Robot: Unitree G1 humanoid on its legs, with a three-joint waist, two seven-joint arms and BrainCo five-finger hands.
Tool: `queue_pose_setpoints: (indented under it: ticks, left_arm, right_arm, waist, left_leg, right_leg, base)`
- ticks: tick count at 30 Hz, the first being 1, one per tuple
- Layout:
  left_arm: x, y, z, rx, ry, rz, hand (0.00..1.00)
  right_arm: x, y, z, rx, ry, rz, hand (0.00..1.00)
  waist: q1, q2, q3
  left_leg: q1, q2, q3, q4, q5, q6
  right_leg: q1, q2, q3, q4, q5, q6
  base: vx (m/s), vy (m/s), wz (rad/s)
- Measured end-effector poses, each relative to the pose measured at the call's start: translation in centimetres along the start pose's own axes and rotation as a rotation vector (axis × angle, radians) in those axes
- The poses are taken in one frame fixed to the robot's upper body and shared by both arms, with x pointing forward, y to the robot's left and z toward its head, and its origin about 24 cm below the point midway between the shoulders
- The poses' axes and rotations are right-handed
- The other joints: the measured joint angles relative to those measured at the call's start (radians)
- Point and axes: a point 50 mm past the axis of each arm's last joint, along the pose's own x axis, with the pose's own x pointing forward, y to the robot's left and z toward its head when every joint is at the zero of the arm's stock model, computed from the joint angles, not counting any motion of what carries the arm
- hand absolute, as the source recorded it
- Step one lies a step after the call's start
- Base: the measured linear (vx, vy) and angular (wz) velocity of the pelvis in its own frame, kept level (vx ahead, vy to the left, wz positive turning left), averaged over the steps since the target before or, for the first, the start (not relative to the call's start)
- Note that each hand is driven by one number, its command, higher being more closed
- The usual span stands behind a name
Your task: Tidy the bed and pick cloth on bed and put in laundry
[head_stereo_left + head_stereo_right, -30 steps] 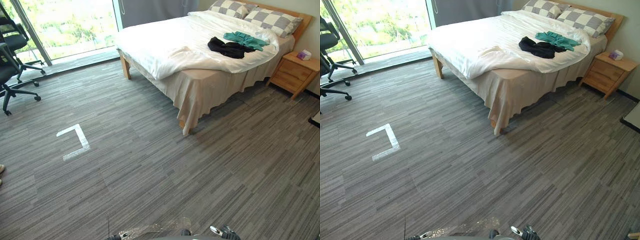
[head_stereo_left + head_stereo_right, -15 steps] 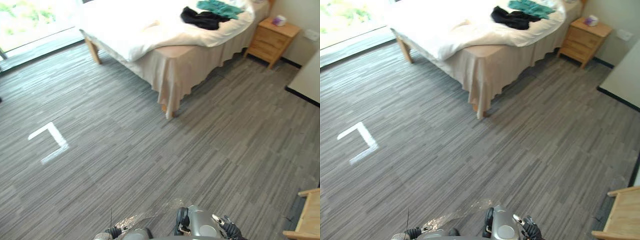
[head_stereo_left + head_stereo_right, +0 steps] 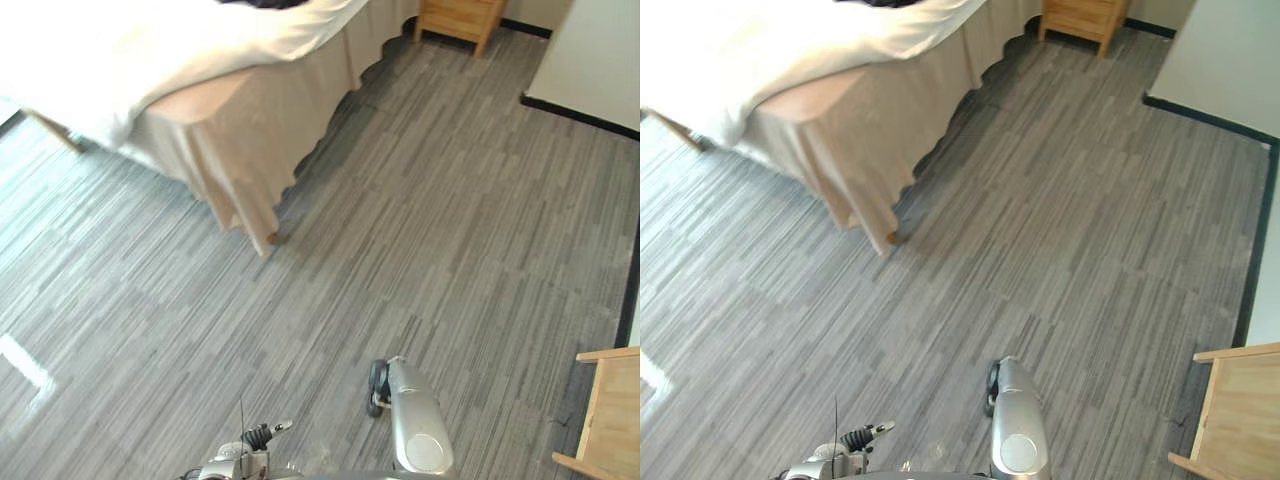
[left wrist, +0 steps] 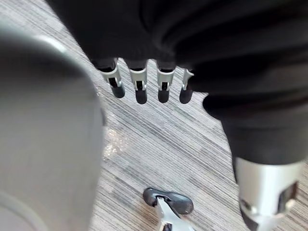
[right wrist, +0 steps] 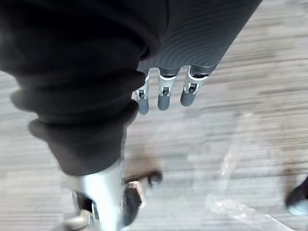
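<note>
Now just a thin dark edge of the cloth (image 3: pixel 268 3) is seen at the very top of the left eye view, lying on the bed (image 3: pixel 190 105). A second ago the black cloth and a green one were both seen whole on the white blanket, near the pillows. The cloths are not thought to have moved. The whole picture has shifted, so the head has been tipped down and turned to the right, and the bed is now closer.

The blanket (image 3: pixel 120 45) hangs crooked over the near corner, above the tan skirt (image 3: pixel 240 175). Past the bed a wooden nightstand (image 3: pixel 458 14) is seen. A piece of light wood furniture (image 3: pixel 612 405) sits at the lower right. A bit of white tape (image 3: pixel 20 362) is seen at the left edge of the grey floor (image 3: pixel 430 220).

The left hand (image 4: pixel 140 89) is seen in its wrist view with its fingers hanging straight and loose, and nothing is held. The right hand (image 5: pixel 163 94) is the same, with straight fingers and nothing in them. Floor is seen past both.

So the task is judged to be at its very start. The bed is being walked up to, no cloth is picked yet, and the blanket is not yet smoothed.
</note>
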Motion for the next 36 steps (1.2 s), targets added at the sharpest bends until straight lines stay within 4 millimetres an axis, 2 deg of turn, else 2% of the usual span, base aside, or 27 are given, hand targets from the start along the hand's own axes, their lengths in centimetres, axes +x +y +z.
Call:
queue_pose_setpoints:
  ticks: [1, 3, 5, 7, 8, 9, 10, 11, 12, 13, 14, 16, 17, 18, 19, 20, 21, 22, 23, 25, 27, 29, 31, 32, 33, 35, 36]
  left_arm:
    - [-0.1, -0.1, -0.1, -0.021, -0.012, -0.011, 0.0]
    - [-0.3, -0.3, -0.6, -0.09, -0.022, -0.022, 0.0]
    - [-0.3, -0.7, -0.7, -0.123, -0.023, -0.031, 0.0]
    - [-0.3, -0.4, -0.5, -0.137, -0.023, -0.026, 0.0]
    - [-0.3, 0.1, -0.8, -0.13, 0.005, -0.006, 0.0]
    - [-0.2, 0.5, -0.7, -0.116, 0.017, 0.015, 0.0]
    - [-0.2, 0.8, -0.5, -0.101, 0.016, 0.025, 0.0]
    - [-0.1, 1.0, -0.7, -0.085, 0.035, 0.04, 0.0]
    - [-0.2, 1.1, -1.0, -0.085, 0.05, 0.045, 0.0]
    - [-0.2, 1.2, -1.7, -0.062, 0.089, 0.057, 0.0]
    - [-0.3, 0.8, -2.5, -0.04, 0.126, 0.042, 0.0]
    - [-0.5, 0.8, -3.3, -0.027, 0.152, 0.043, 0.0]
    - [-0.6, 0.8, -3.6, -0.019, 0.16, 0.046, 0.0]
    - [-0.7, 1.3, -3.6, -0.038, 0.159, 0.067, 0.0]
    - [-0.7, 1.4, -3.7, -0.046, 0.158, 0.072, 0.0]
    - [-0.9, 2.0, -3.8, -0.09, 0.152, 0.098, 0.0]
    - [-1.1, 3.2, -3.9, -0.155, 0.129, 0.141, 0.0]
    - [-1.2, 3.0, -4.0, -0.19, 0.123, 0.149, 0.0]
    - [-1.3, 1.8, -4.6, -0.253, 0.125, 0.146, 0.0]
    - [-1.5, 0.9, -5.3, -0.294, 0.126, 0.134, 0.0]
    - [-1.5, 0.3, -5.4, -0.341, 0.119, 0.099, 0.0]
    - [-1.2, 0.1, -4.1, -0.366, 0.063, 0.06, 0.0]
    - [-0.9, -0.2, -1.4, -0.381, -0.054, -0.003, 0.0]
    - [-0.8, -0.4, 0.7, -0.417, -0.146, -0.027, 0.0]
    - [-0.8, -0.4, 1.8, -0.453, -0.195, -0.031, 0.0]
    - [-1.0, 0.2, 5.1, -0.679, -0.358, 0.012, 0.0]
    - [-1.1, 0.6, 5.7, -0.739, -0.388, 0.038, 0.0]
  right_arm:
    - [0.4, 1.0, 1.5, 0.041, -0.057, 0.031, 0.0]
    - [1.1, 2.8, 4.1, 0.11, -0.131, 0.083, 0.0]
    - [1.3, 3.2, 4.5, 0.114, -0.135, 0.095, 0.0]
    - [1.4, 3.2, 4.0, 0.098, -0.107, 0.092, 0.0]
    - [1.5, 3.9, 3.8, 0.088, -0.091, 0.108, 0.0]
    - [1.5, 4.0, 2.9, 0.082, -0.048, 0.102, 0.0]
    - [1.5, 4.2, 2.5, 0.076, -0.024, 0.102, 0.0]
    - [1.6, 4.5, 1.8, 0.051, 0.019, 0.109, 0.0]
    - [1.5, 4.6, 1.4, 0.043, 0.035, 0.109, 0.0]
    - [1.4, 4.7, 0.9, 0.03, 0.045, 0.117, 0.0]
    - [1.2, 4.3, 0.6, 0.028, 0.041, 0.119, 0.0]
    - [0.8, 3.5, 0.3, 0.065, 0.02, 0.1, 0.0]
    - [0.6, 3.1, 0.1, 0.085, 0.014, 0.089, 0.0]
    - [0.3, 3.1, -0.8, 0.11, 0.03, 0.083, 0.0]
    - [0.2, 3.2, -1.0, 0.112, 0.034, 0.084, 0.0]
    - [0.0, 3.8, -1.7, 0.124, 0.051, 0.094, 0.0]
    - [-0.4, 5.1, -2.9, 0.143, 0.083, 0.121, 0.0]
    - [-0.3, 5.3, -2.8, 0.139, 0.09, 0.13, 0.0]
    - [0.0, 4.6, -2.1, 0.09, 0.088, 0.134, 0.0]
    - [0.5, 3.9, -0.4, 0.065, 0.058, 0.127, 0.0]
    - [0.7, 3.4, 0.2, 0.055, 0.058, 0.117, 0.0]
    - [0.6, 2.9, -0.6, 0.056, 0.101, 0.101, 0.0]
    - [0.3, 2.7, -1.4, 0.06, 0.136, 0.088, 0.0]
    - [0.2, 2.6, -1.8, 0.062, 0.15, 0.086, 0.0]
    - [0.2, 2.7, -1.8, 0.063, 0.151, 0.087, 0.0]
    - [0.4, 2.8, -1.4, 0.061, 0.142, 0.09, 0.0]
    - [0.4, 2.8, -1.3, 0.06, 0.137, 0.091, 0.0]
  waist:
    - [0.009, -0.002, -0.001]
    - [0.009, 0.019, -0.005]
    - [0.029, 0.034, -0.019]
    - [0.055, 0.001, -0.047]
    - [0.055, -0.037, -0.081]
    - [0.041, -0.068, -0.097]
    - [0.029, -0.087, -0.096]
    - [0.021, -0.1, -0.095]
    - [0.021, -0.096, -0.092]
    - [0.018, -0.072, -0.081]
    - [0.006, -0.041, -0.08]
    - [0.003, -0.019, -0.095]
    - [0.003, -0.022, -0.109]
    - [0.014, -0.048, -0.123]
    - [0.017, -0.051, -0.125]
    - [0.021, -0.087, -0.14]
    - [0.037, -0.148, -0.163]
    - [0.053, -0.126, -0.165]
    - [0.067, -0.069, -0.183]
    - [0.062, -0.022, -0.199]
    - [0.057, 0.006, -0.205]
    - [0.053, -0.006, -0.198]
    - [0.034, -0.006, -0.198]
    - [0.031, -0.006, -0.198]
    - [0.03, -0.004, -0.199]
    - [0.032, 0.0, -0.202]
    - [0.03, 0.001, -0.202]
  left_leg:
    - [-0.046, -0.017, 0.056, -0.098, 0.003, 0.001]
    - [-0.085, -0.053, 0.205, -0.499, 0.07, -0.014]
    - [-0.128, -0.057, 0.263, -0.589, 0.08, -0.009]
    - [-0.145, -0.096, 0.26, -0.584, 0.164, 0.126]
    - [-0.135, -0.145, 0.258, -0.596, 0.242, 0.252]
    - [-0.127, -0.176, 0.229, -0.562, 0.251, 0.309]
    - [-0.116, -0.198, 0.201, -0.545, 0.226, 0.303]
    - [-0.075, -0.226, 0.146, -0.532, 0.182, 0.288]
    - [-0.039, -0.233, 0.115, -0.535, 0.167, 0.28]
    - [0.066, -0.232, 0.042, -0.578, 0.154, 0.262]
    - [0.165, -0.222, -0.049, -0.638, 0.154, 0.244]
    - [0.247, -0.211, -0.168, -0.706, 0.16, 0.212]
    - [0.265, -0.211, -0.218, -0.724, 0.149, 0.187]
    - [0.288, -0.213, -0.3, -0.728, 0.128, 0.152]
    - [0.291, -0.212, -0.31, -0.724, 0.122, 0.143]
    - [0.308, -0.208, -0.326, -0.689, 0.089, 0.097]
    - [0.323, -0.225, -0.328, -0.644, 0.029, 0.053]
    - [0.339, -0.2, -0.327, -0.629, -0.001, 0.047]
    - [0.348, -0.139, -0.317, -0.617, -0.015, 0.026]
    - [0.37, -0.088, -0.281, -0.654, 0.0, 0.002]
    - [0.378, -0.07, -0.254, -0.687, 0.043, -0.034]
    - [0.388, -0.061, -0.19, -0.696, 0.09, -0.04]
    - [0.393, -0.053, -0.103, -0.708, 0.115, -0.037]
    - [0.398, -0.052, -0.061, -0.74, 0.134, -0.036]
    - [0.4, -0.052, -0.059, -0.756, 0.141, -0.036]
    - [0.396, -0.05, -0.061, -0.807, 0.154, -0.04]
    - [0.395, -0.049, -0.061, -0.813, 0.154, -0.04]
  right_leg:
    - [0.03, -0.001, 0.013, -0.002, -0.018, 0.002]
    - [0.148, 0.009, 0.024, -0.051, -0.066, 0.047]
    - [0.248, 0.025, 0.024, -0.12, -0.103, 0.088]
    - [0.27, -0.016, 0.027, -0.058, -0.143, 0.15]
    - [0.192, -0.084, 0.028, 0.147, -0.154, 0.175]
    - [0.093, -0.158, 0.028, 0.42, -0.08, 0.233]
    - [0.05, -0.191, 0.042, 0.526, -0.046, 0.229]
    - [-0.01, -0.215, 0.042, 0.633, -0.088, 0.198]
    - [-0.032, -0.217, 0.036, 0.649, -0.11, 0.191]
    - [-0.05, -0.188, 0.016, 0.601, -0.135, 0.201]
    - [-0.07, -0.145, 0.018, 0.499, -0.141, 0.185]
    - [-0.146, -0.11, 0.09, 0.317, -0.13, 0.195]
    - [-0.187, -0.11, 0.156, 0.207, -0.093, 0.21]
    - [-0.23, -0.116, 0.295, 0.039, 0.002, 0.209]
    - [-0.233, -0.116, 0.314, 0.012, 0.028, 0.208]
    - [-0.228, -0.119, 0.369, -0.095, 0.178, 0.203]
    - [-0.227, -0.14, 0.361, -0.117, 0.372, 0.19]
    - [-0.211, -0.13, 0.341, -0.085, 0.318, 0.178]
    - [-0.19, -0.084, 0.31, -0.092, 0.311, 0.165]
    - [-0.15, -0.051, 0.276, -0.146, 0.297, 0.143]
    - [-0.118, -0.038, 0.242, -0.181, 0.294, 0.127]
    - [-0.07, -0.053, 0.2, -0.212, 0.291, 0.119]
    - [-0.031, -0.065, 0.137, -0.241, 0.286, 0.112]
    - [-0.017, -0.066, 0.11, -0.262, 0.286, 0.111]
    - [-0.013, -0.064, 0.1, -0.271, 0.289, 0.107]
    - [0.003, -0.049, 0.085, -0.334, 0.328, 0.106]
    - [0.009, -0.046, 0.082, -0.351, 0.341, 0.104]
  base:
    - [0.45, -0.069, -0.4]
    - [0.64, -0.048, -0.33]
    - [0.73, 0.087, -0.25]
    - [0.83, 0.171, -0.35]
    - [0.92, 0.205, 0.09]
    - [0.91, 0.185, 0.5]
    - [0.91, 0.141, 1.05]
    - [0.69, 0.061, 1.04]
    - [0.83, 0.05, 1.32]
    - [0.77, 0.013, 1.61]
    - [0.73, -0.013, 1.82]
    - [0.63, -0.128, 2.01]
    - [0.84, -0.329, 2.55]
    - [0.59, -0.27, 1.9]
    - [0.6, -0.336, 1.95]
    - [0.59, -0.45, 1.58]
    - [0.67, -0.538, 1.46]
    - [0.57, -0.506, 0.79]
    - [0.38, -0.333, 0.16]
    - [0.34, -0.294, 0.21]
    - [0.19, -0.228, 0.36]
    - [0.11, -0.165, 0.7]
    - [0.04, -0.102, 1.01]
    - [-0.02, -0.051, 0.64]
    - [-0.04, -0.052, 0.51]
    - [-0.09, -0.034, 0.18]
    - [-0.09, -0.016, 0.08]
